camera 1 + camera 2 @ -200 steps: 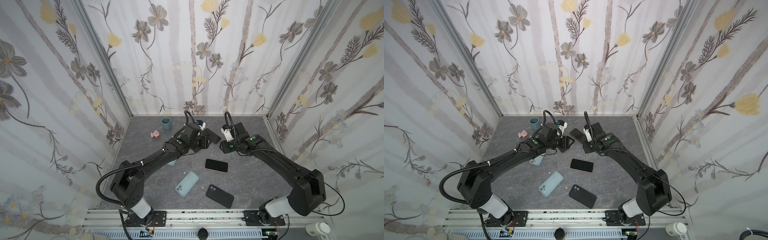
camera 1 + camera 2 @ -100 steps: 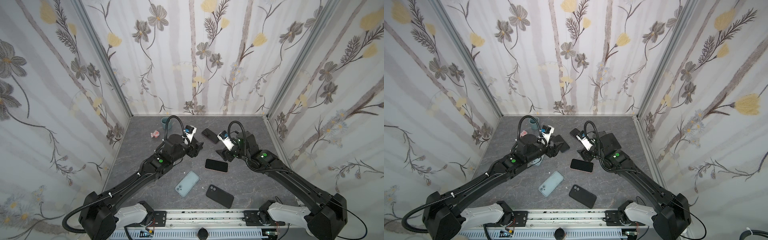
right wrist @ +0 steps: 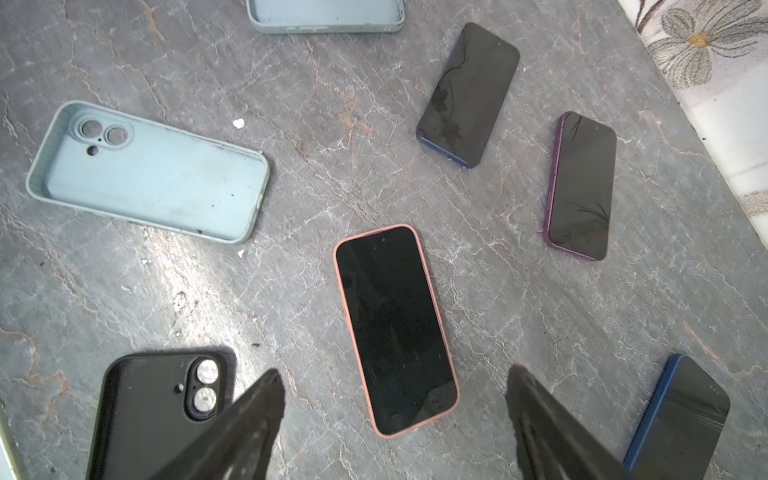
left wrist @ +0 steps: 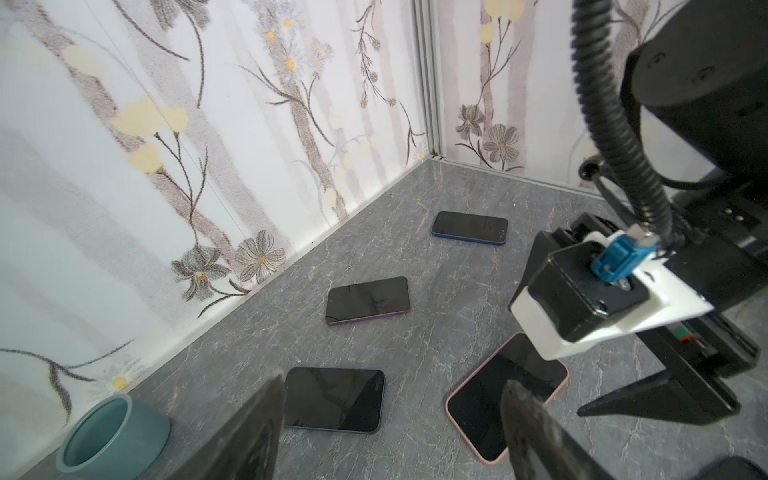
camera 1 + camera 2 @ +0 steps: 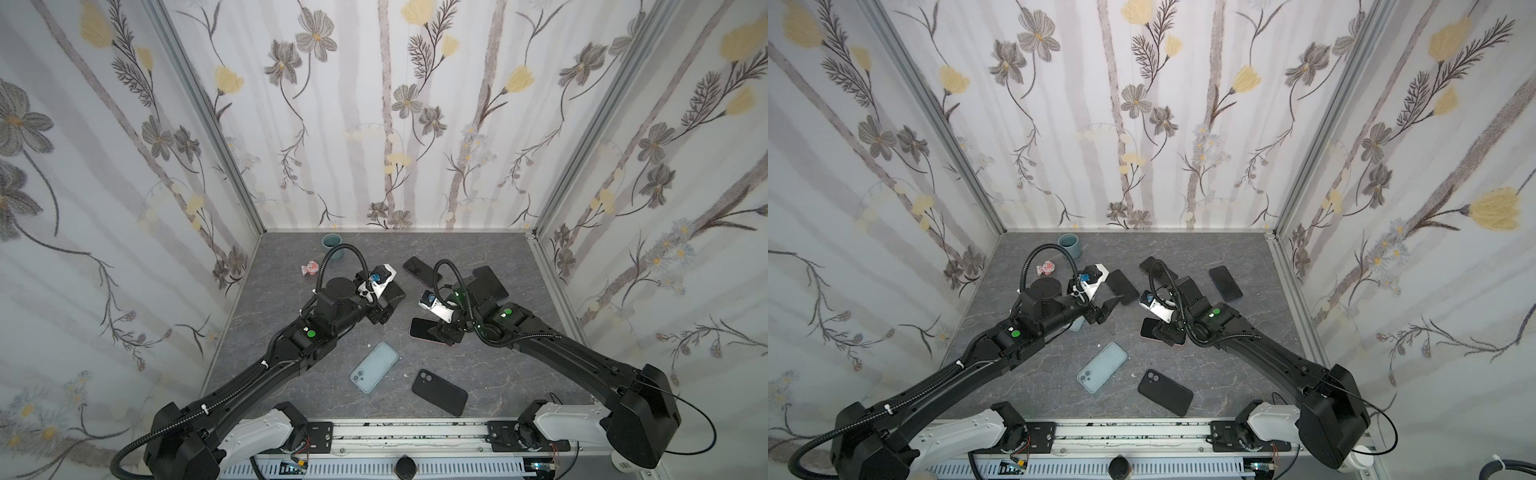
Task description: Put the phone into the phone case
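- Left arm stretches diagonally from the front rail (image 5: 395,432) toward the middle of the table (image 5: 519,257), forearm high over the surface.
- Left end effector (image 4: 394,382) points toward the far right corner; jaws spread wide, nothing between them.
- Right arm reaches in from the front right, forearm angled leftward, wrist tipped downward.
- Right end effector (image 3: 394,372) hangs above the pink-edged phone (image 3: 395,328); jaws wide apart, empty.
- Pink-edged phone lies flat on the table, screen up, partly under the right wrist in both top views.
- Light blue case (image 5: 374,368) and black case (image 5: 440,392) lie open side up nearer the rail, both apart from that phone.
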Motion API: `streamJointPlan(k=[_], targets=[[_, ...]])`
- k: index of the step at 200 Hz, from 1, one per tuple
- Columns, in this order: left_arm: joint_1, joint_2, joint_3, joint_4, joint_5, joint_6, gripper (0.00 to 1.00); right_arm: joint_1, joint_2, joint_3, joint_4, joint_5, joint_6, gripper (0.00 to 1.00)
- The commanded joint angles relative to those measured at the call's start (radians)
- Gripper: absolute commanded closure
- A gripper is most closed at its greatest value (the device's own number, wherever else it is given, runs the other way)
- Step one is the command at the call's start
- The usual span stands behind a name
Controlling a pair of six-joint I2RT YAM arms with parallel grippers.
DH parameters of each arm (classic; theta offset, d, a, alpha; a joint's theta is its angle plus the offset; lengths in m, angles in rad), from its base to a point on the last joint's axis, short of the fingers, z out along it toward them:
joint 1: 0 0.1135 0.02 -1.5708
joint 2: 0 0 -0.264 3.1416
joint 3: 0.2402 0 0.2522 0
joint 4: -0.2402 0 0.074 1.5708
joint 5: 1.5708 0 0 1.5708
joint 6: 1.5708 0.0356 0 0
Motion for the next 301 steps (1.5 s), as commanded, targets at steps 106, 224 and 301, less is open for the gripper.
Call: streamJointPlan(k=[106, 224, 301], targets=[[0.001, -0.078, -0.059, -0.094, 0.096, 0.233, 0.06, 0.009, 0.114, 0.005, 0.027, 0.018, -0.041, 0.00], [0.000, -0.024, -0.049, -0.126, -0.026, 0.189, 0.00, -0.068, 0.310, 0.021, 0.019, -0.045, -0.107, 0.00], [0.000, -0.005, -0.050, -0.135, -0.014, 0.194, 0.00, -0.105, 0.456, 0.089, -0.009, -0.046, -0.148, 0.00]])
